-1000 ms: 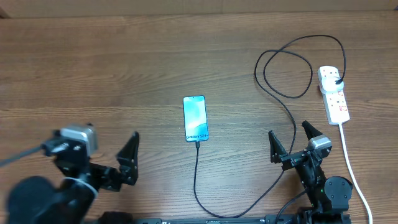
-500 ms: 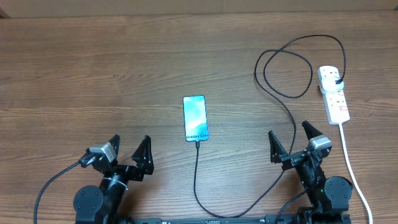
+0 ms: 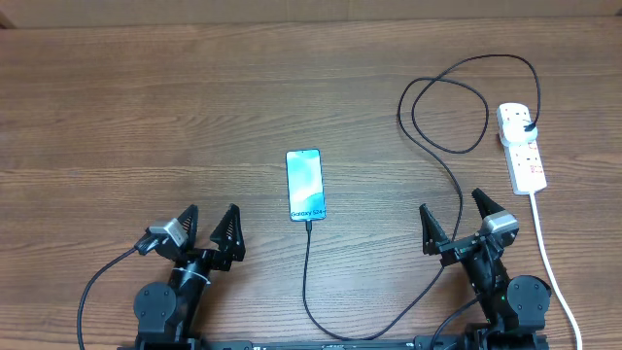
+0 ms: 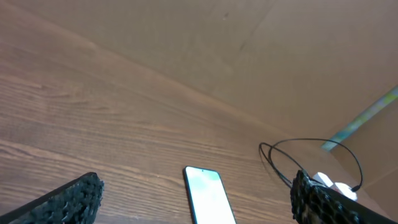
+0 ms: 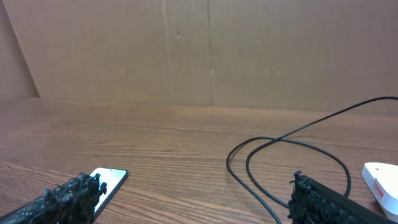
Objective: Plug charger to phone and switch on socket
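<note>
Overhead view only: the whole tabletop (image 3: 146, 97), both arms along its near edge, and the full run of the cable (image 3: 307, 282) from phone to power strip.
Wrist views only: a brown cardboard wall (image 5: 249, 50) standing along the tabletop's far edge; each of these views cuts off the near stretch of cable and most of the power strip.
Power strip: white and elongated (image 3: 522, 146), lying near the tabletop's right edge with its length running near to far. It has small red marks along its face, and whether a switch is on cannot be told.
Cable: thin and black. It loops twice toward the far right corner, then sweeps down toward the near edge and curls back up to the phone.
Plug: white, with the cable's end in it, seated in the outlet at the power strip's far end.
Phone: slim with a black rim and a light blue screen (image 3: 304, 185), flat and face up about mid-tabletop, its long side running near to far. The cable's tip meets its near short edge.
White cord: thick (image 3: 554, 262), running from the power strip's near end toward the near right corner.
Left gripper: (image 3: 210, 214) at the near edge, left of the phone, fingers (image 4: 68, 202) spread wide and holding nothing.
Right gripper: (image 3: 452, 204) at the near edge above the cable, left of the white cord, fingers (image 5: 68, 196) spread wide and holding nothing.
In the way: nothing lies between either gripper and the phone; the cable passes beneath the right gripper.
</note>
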{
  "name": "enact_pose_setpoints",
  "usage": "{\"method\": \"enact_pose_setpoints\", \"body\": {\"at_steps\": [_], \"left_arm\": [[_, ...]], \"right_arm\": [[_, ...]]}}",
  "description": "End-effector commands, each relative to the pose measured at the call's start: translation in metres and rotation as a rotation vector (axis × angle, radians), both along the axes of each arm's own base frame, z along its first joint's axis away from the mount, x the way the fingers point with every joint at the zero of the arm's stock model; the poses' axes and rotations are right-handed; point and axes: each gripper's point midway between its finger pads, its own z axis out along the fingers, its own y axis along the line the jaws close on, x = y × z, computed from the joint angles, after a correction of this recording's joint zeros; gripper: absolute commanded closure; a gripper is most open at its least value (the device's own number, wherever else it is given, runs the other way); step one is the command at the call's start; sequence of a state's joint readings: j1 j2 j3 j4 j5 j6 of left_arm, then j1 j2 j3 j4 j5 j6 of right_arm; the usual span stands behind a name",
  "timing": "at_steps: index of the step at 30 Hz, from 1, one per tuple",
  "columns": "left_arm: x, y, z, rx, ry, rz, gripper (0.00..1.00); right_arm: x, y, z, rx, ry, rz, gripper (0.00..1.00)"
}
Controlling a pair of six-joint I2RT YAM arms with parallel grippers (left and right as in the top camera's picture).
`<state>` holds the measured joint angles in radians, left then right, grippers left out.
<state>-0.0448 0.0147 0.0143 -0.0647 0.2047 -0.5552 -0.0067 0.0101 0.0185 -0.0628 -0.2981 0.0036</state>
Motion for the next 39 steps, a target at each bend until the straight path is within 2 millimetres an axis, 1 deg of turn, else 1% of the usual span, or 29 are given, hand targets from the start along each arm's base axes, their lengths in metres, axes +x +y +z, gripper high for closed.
{"method": "enact_pose_setpoints", "body": {"at_steps": [1,3,5,39], "left_arm": [[-0.0001,0.0001,-0.0016,0.105,-0.031,-0.009,0.00],[-0.0007,-0.0019,-0.0010,0.169,-0.051,-0.025,0.01],[0.0005,0.0028,-0.0006,0.194,-0.056,0.002,0.00],[0.0005,0.0025,-0.0009,0.194,-0.055,0.000,0.00]], "right_arm": [[0.0011,-0.0034,-0.0023,-0.001,-0.002,-0.018,0.00],[0.0011,-0.0034,-0.0023,-0.001,-0.002,-0.018,0.00],[0.0011,-0.0034,-0.0023,-0.001,-0.002,-0.018,0.00],[0.0011,-0.0034,-0.0023,-0.001,-0.002,-0.018,0.00]]}}
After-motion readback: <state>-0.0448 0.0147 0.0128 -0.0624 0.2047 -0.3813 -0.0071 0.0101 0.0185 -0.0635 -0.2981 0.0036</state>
